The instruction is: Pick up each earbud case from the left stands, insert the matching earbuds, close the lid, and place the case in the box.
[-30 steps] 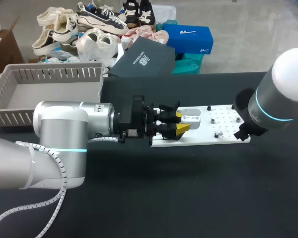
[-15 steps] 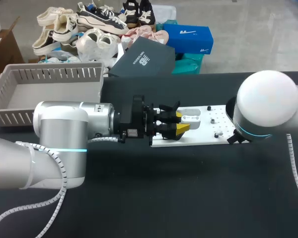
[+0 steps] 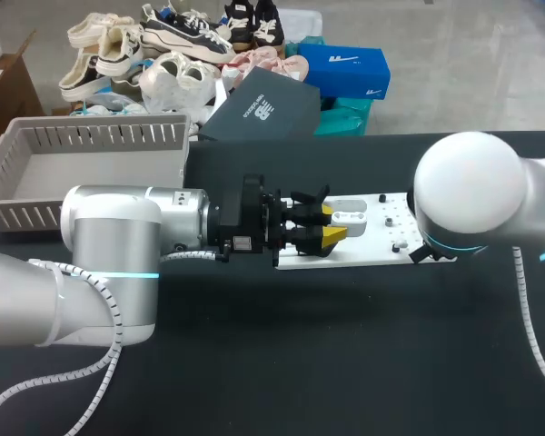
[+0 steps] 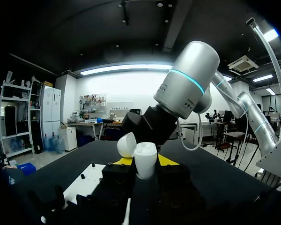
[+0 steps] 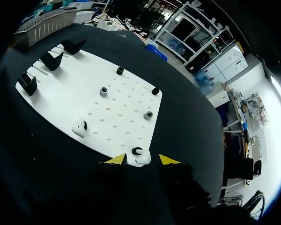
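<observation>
1. Grip on the left side: our left hand (image 3: 331,226) pinches the white earbud case (image 4: 145,159) between its yellow tips. The case stands upright with its lid (image 4: 127,144) swung open, and we judge it is held so that the cavity faces up, ready to take an earbud.
2. Our left arm lies low across the desk (image 3: 345,345) and keeps the case just over the near end of the white pegboard (image 5: 117,112). That puts the case close to where the earbuds lie, so the other arm's trip is short.
3. Our right hand (image 5: 140,161) is spread, pointing down at the board's near edge. One white earbud (image 5: 143,159) sits between its tips, beside a small black peg. We see a gap on each side, so it is framed and not yet squeezed.
4. A second earbud (image 5: 78,128) lies on the board well apart from the right hand, nearer the black stands (image 5: 51,61). The stands we can see carry no case.
5. Beyond the stands sits the grey slatted box (image 3: 91,136), where the closed case belongs. Nothing shows in the part of it we can see.
6. We judge the step in hand is picking the first earbud. The small, rounded bud may slip or roll if the tips close off-centre.
</observation>
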Action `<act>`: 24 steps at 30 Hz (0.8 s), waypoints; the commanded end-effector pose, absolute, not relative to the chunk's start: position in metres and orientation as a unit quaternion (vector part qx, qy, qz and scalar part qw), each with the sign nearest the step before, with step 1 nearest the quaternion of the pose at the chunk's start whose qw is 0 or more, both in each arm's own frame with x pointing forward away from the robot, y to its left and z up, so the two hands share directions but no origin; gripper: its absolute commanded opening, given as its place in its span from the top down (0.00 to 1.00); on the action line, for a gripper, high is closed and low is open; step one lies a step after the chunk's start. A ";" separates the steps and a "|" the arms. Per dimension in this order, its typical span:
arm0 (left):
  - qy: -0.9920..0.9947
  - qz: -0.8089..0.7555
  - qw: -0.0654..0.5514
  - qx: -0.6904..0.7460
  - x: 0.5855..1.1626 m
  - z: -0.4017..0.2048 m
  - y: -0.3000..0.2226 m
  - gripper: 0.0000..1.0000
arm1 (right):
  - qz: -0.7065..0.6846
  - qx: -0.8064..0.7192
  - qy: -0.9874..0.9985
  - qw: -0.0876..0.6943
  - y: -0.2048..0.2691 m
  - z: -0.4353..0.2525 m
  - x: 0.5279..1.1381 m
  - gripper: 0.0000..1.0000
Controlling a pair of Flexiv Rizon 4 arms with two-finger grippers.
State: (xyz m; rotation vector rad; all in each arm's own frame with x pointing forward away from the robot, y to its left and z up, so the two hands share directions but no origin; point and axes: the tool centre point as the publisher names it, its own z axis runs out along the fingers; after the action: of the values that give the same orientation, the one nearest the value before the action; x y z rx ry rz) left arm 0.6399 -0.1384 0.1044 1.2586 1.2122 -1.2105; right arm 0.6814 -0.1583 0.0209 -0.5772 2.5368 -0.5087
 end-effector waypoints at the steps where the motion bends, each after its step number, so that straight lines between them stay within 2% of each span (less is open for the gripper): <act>1: 0.499 -0.496 0.489 0.516 0.638 0.104 -0.139 1.00 | -0.185 -0.209 0.930 0.240 -0.160 0.020 0.683 0.60; 5: 0.499 -0.496 0.489 0.516 0.638 0.104 -0.139 1.00 | -0.185 -0.207 0.931 0.237 -0.161 0.019 0.684 0.61; 11: 0.499 -0.496 0.489 0.516 0.638 0.104 -0.139 1.00 | -0.181 -0.207 0.933 0.233 -0.159 0.018 0.684 0.68; 14: 0.499 -0.496 0.489 0.516 0.638 0.104 -0.139 1.00 | -0.181 -0.208 0.933 0.232 -0.159 0.017 0.684 0.73; 16: 0.499 -0.496 0.489 0.516 0.638 0.104 -0.139 1.00 | -0.182 -0.208 0.933 0.231 -0.159 0.017 0.684 0.81; 19: 0.499 -0.496 0.489 0.516 0.638 0.104 -0.139 1.00 | -0.182 -0.208 0.933 0.230 -0.159 0.016 0.685 0.86; 22: 0.499 -0.496 0.489 0.516 0.638 0.104 -0.139 1.00 | -0.183 -0.208 0.934 0.228 -0.160 0.015 0.685 1.00; 24: 0.499 -0.496 0.489 0.516 0.638 0.104 -0.139 1.00 | -0.183 -0.207 0.934 0.227 -0.160 0.015 0.685 1.00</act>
State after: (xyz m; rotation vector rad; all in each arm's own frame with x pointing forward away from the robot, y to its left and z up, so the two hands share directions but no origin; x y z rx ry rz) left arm 0.6399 -0.1384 0.1044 1.2586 1.2121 -1.2105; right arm 0.6839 -0.1608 0.0172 -0.5732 2.5716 -0.5018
